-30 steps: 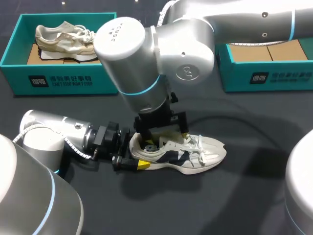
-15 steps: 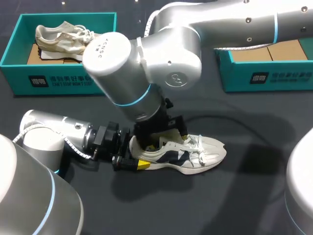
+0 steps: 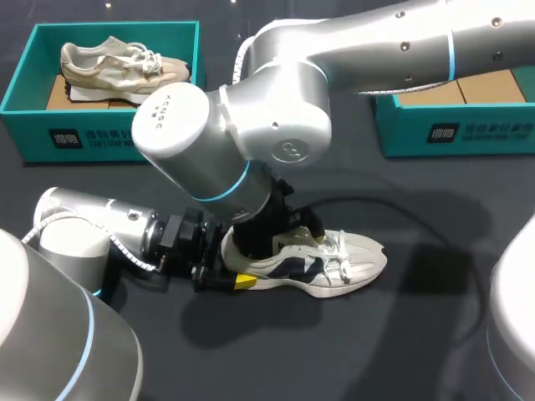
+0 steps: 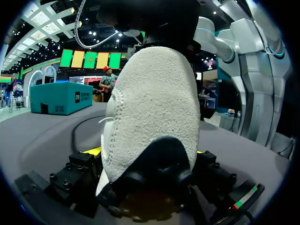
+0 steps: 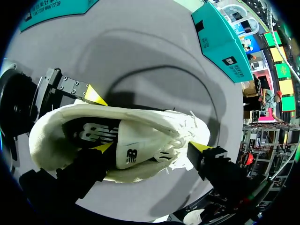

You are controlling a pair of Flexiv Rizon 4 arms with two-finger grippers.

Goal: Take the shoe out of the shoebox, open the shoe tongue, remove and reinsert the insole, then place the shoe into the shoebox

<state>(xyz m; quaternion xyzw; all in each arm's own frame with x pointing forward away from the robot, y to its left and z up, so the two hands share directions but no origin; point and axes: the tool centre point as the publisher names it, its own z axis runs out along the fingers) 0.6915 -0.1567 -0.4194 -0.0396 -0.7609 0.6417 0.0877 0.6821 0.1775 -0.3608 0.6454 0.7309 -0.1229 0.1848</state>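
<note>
Head view
Shoe: a white shoe (image 3: 334,263) with dark side panels stands on its sole on the dark bench (image 3: 401,334), heel toward the left arm and toe toward the view's right, well apart from both boxes.
Left pincer: the left pincer (image 3: 227,276) comes in low from the left and is clamped on the heel, one yellow tip showing against the sole.
Right pincer: the right pincer (image 3: 280,238) hangs under the large silver arm that comes in from the upper right, pointing down into the shoe's opening.
Right shoebox: the teal right shoebox (image 3: 456,129) sits at the far right, with brown card inserts showing inside.
Left shoebox: the teal left shoebox (image 3: 100,138) sits at the far left and holds a beige shoe (image 3: 113,68) standing on its sole.

Left wrist view
Shoe: its rough white heel (image 4: 154,108) fills the view, upright between the fingers.
Left pincer: the left pincer (image 4: 146,152) grips the heel from both sides, with a sliver of yellow showing at each side.

Right wrist view
Shoe: seen from above, the opening is dark and the white tongue (image 5: 136,150) lies over it, with the laces (image 5: 183,133) ahead of it.
Right pincer: the fingers of the right pincer (image 5: 152,147) stand wide apart, one yellow tip inside the opening beside the tongue and the other by the forefoot; I cannot tell whether that one touches.
Left pincer: one yellow tip rests against the far side of the heel.
</note>
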